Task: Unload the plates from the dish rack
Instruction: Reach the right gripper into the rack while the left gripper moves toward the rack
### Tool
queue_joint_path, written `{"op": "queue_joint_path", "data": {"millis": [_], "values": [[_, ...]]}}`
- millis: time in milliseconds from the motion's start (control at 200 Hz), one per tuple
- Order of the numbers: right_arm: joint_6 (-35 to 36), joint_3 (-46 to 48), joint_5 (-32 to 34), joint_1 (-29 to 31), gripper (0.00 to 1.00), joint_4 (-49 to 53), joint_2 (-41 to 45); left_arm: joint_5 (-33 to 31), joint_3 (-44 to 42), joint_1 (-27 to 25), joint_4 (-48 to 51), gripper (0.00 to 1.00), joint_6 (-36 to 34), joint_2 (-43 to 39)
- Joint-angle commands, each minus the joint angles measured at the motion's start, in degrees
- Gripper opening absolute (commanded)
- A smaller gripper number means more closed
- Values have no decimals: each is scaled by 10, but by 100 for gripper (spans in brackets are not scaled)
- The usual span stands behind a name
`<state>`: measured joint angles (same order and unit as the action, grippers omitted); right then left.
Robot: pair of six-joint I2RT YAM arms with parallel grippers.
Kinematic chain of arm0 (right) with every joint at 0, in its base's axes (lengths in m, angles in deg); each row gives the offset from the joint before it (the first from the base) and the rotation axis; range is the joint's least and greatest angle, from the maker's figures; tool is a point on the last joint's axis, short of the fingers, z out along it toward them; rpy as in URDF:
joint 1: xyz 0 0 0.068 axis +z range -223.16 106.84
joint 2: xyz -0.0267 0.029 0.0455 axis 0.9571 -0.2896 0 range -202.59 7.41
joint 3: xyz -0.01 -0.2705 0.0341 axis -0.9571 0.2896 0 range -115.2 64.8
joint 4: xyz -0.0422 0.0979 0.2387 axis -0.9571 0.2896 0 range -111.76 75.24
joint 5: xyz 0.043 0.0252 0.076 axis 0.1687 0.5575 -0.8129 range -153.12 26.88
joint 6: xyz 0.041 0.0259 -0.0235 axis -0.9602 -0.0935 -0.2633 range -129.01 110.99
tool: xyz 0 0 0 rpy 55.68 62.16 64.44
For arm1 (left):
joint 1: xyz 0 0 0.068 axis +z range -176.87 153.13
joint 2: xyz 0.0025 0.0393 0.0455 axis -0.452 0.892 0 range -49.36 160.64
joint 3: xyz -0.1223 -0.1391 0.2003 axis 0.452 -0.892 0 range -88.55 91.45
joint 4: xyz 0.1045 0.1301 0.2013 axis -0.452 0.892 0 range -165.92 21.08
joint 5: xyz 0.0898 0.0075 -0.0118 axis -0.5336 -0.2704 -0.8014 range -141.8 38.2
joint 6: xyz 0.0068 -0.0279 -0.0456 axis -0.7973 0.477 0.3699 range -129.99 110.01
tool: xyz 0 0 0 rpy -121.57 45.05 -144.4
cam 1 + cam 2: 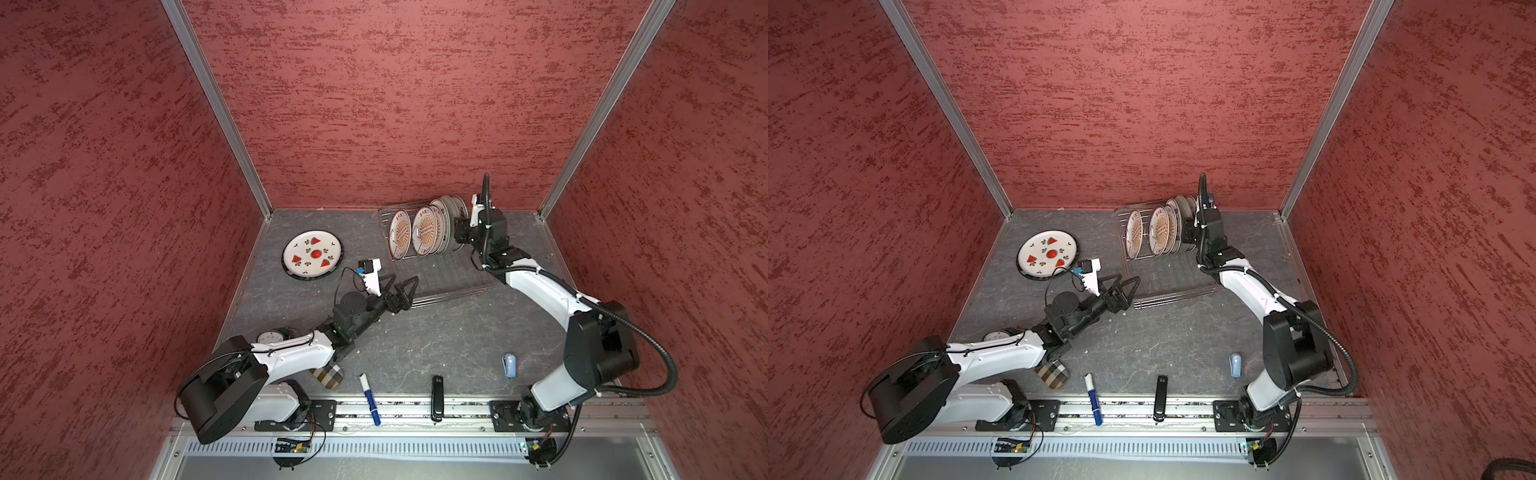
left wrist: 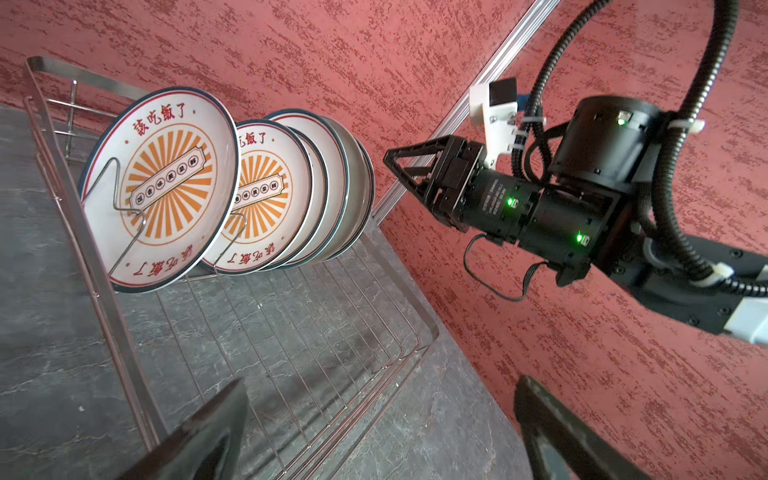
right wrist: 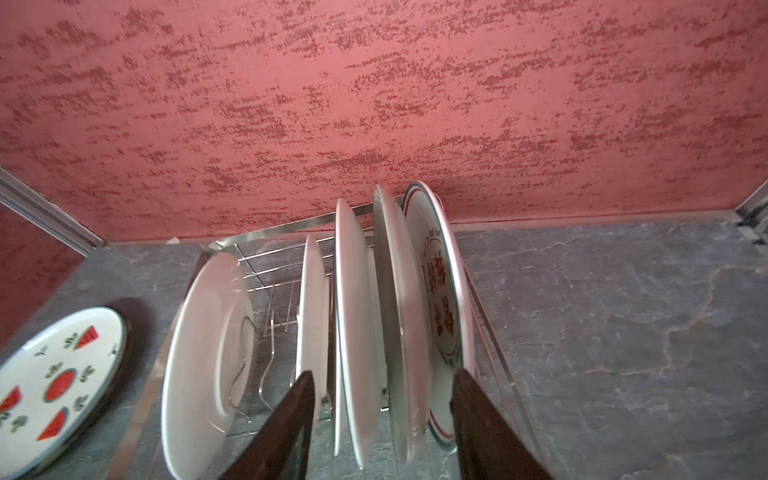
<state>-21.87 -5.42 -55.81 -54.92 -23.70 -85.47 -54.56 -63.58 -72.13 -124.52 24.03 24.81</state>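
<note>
Several plates (image 1: 426,232) stand on edge at the far end of the dish rack (image 1: 449,282); the front two show orange sunburst centres (image 2: 166,183). My right gripper (image 3: 382,395) reaches into that row from the right. Its jaws stand apart astride the rims of about three plates, and the one nearest a finger has a red flower print (image 3: 440,299). A gap shows beside the other finger. A watermelon plate (image 1: 312,252) lies flat on the table to the left. My left gripper (image 1: 405,277) hangs open and empty over the rack's near left corner.
The left forearm half hides a small clock (image 1: 270,336). Near the front edge lie a checked pouch (image 1: 328,376), a blue marker (image 1: 370,399), a black clip-like object (image 1: 437,397) and a pale blue object (image 1: 510,365). Red walls close in three sides.
</note>
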Motion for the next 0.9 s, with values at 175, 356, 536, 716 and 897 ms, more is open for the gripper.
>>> {"op": "queue_joint_path", "data": {"millis": [175, 356, 536, 716, 897], "values": [[48, -115, -1, -9, 38, 91, -73, -12, -30, 6, -1, 99, 7, -26], [56, -173, 17, -10, 38, 130, -112, 3, -30, 6, -16, 99, 11, -20], [70, -205, 32, -10, 37, 151, -147, 5, -26, 8, -19, 99, 10, -11], [84, -217, 44, -10, 32, 148, -172, 4, -29, 10, -22, 99, 13, -11], [91, -223, 51, -9, 24, 140, -188, -3, -33, 12, -21, 99, 14, -17]]}}
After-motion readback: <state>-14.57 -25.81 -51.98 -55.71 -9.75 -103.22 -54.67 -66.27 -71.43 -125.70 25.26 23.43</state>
